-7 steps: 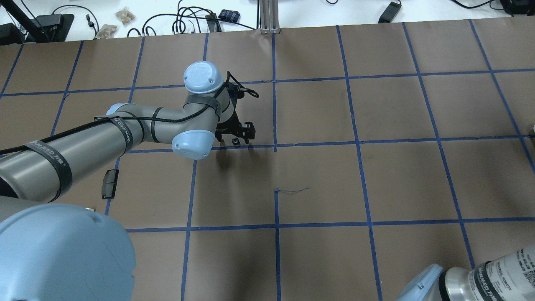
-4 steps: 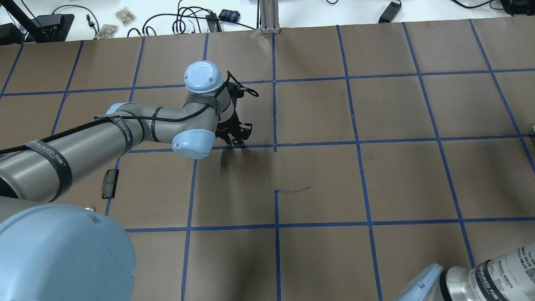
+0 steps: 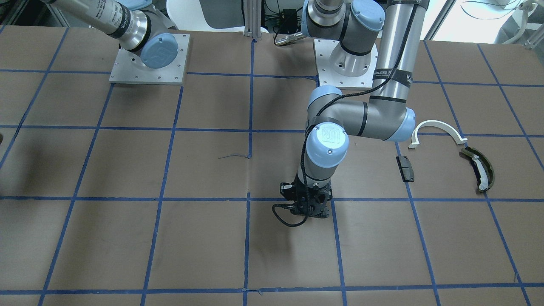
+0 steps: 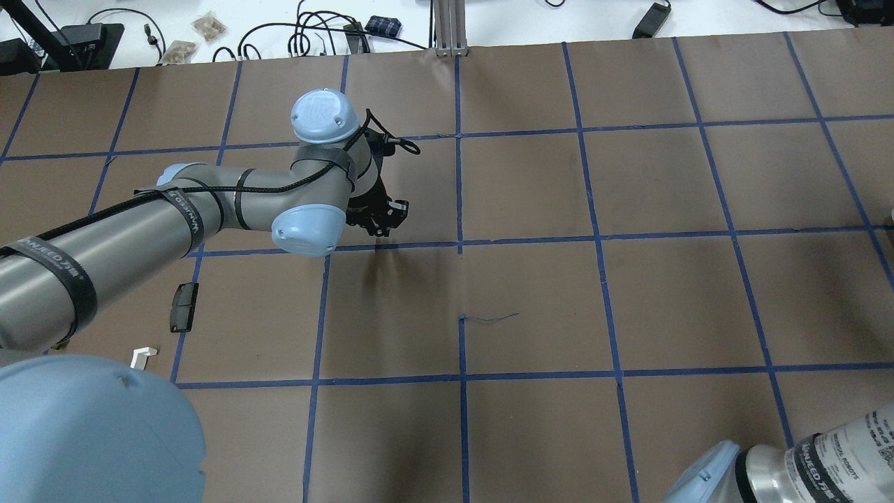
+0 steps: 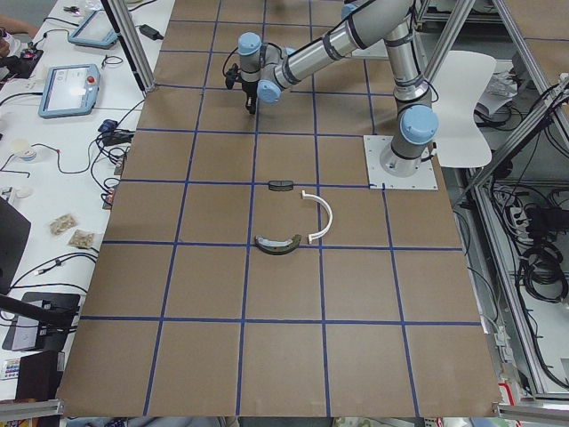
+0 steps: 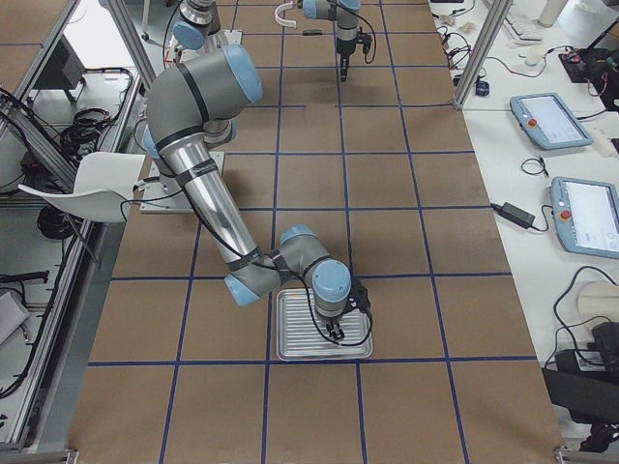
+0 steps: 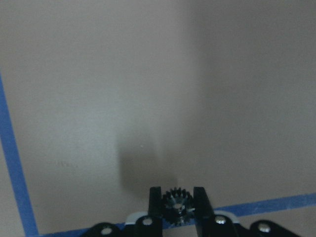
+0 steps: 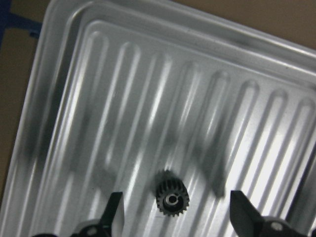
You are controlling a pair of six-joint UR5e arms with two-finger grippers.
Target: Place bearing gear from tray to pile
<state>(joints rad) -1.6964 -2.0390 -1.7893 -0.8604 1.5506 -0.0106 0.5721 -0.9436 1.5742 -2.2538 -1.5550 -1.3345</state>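
Nearer the pile point(image 3: 405, 168) than a second ago, the left gripper point(image 4: 382, 227) hangs above the table point(image 4: 628, 314), clamped on a bearing gear point(image 7: 177, 205). Far to the right, the right gripper point(image 8: 177, 215) has its fingers spread wide around a second gear point(image 8: 172, 199) lying on the tray point(image 8: 148, 74).

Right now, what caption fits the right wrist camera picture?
Open right gripper hovers over a small dark gear on the ribbed metal tray.

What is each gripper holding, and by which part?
Left gripper: a small black gear, fingers pinching its toothed rim. Right gripper: nothing; open above a second gear on the tray.
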